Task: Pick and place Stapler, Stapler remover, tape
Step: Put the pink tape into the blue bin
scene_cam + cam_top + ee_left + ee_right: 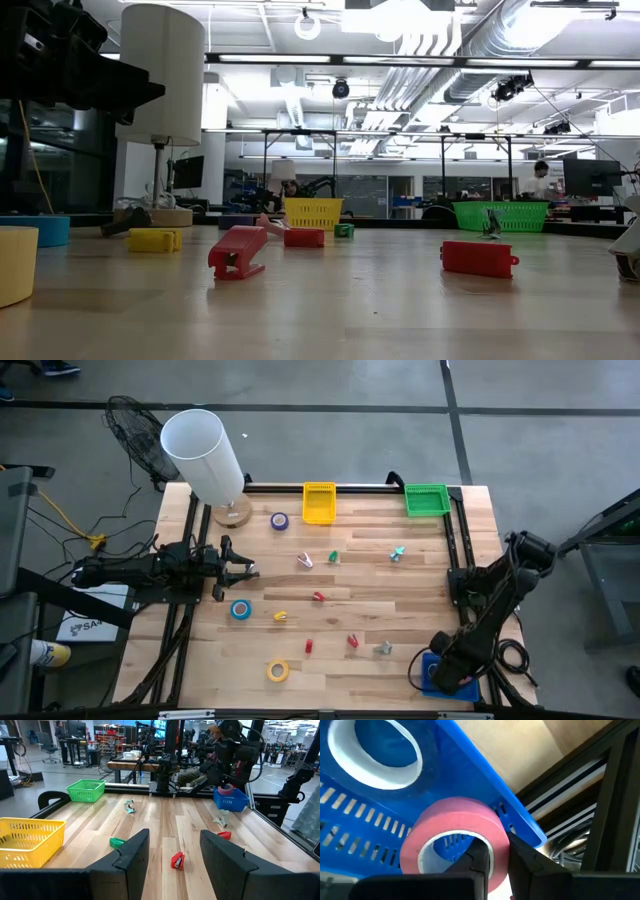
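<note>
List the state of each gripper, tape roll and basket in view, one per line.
left gripper: open, empty, above the table's left side.
right gripper: shut on the pink tape's wall, over the blue basket.
pink tape: gripped, tilted.
blue tape: lying in the blue basket.
yellow basket: upright, contents unclear.
green basket: upright, contents unclear.
</note>
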### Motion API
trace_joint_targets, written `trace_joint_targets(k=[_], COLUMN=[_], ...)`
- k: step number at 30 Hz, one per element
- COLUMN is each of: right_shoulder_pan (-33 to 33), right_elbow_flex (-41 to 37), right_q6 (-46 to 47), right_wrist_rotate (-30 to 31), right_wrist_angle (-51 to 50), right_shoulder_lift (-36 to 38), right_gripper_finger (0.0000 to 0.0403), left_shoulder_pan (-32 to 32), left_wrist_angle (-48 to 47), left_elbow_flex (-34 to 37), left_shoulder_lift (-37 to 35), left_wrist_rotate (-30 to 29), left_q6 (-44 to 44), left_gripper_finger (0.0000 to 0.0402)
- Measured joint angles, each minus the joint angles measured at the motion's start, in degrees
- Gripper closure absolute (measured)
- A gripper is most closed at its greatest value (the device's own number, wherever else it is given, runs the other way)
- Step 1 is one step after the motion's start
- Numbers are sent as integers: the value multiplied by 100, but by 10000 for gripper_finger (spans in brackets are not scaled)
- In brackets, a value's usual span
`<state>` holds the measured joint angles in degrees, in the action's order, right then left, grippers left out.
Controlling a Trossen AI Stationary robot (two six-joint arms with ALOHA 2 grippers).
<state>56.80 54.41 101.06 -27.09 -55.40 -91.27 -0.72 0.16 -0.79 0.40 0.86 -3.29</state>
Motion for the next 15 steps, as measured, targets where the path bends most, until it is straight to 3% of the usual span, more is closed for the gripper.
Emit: trace_joint_targets(k=[7,15], right_shoulder_pan=[0,0], right_elbow_flex=[0,0], right_q6=[-86,-80], right_wrist_rotate=[-61,-79], right_wrist_angle=[-4,239], right_shoulder_lift=[-37,-37], right_gripper_finger=[369,294], left_shoulder_pan=[1,-1], left_wrist_angle=[0,0], left_elbow_flex=[-1,1], left_shoulder_lift=[0,0], left_wrist_rotate=[0,0], left_q6=[0,-2], left_gripper_finger=[227,227])
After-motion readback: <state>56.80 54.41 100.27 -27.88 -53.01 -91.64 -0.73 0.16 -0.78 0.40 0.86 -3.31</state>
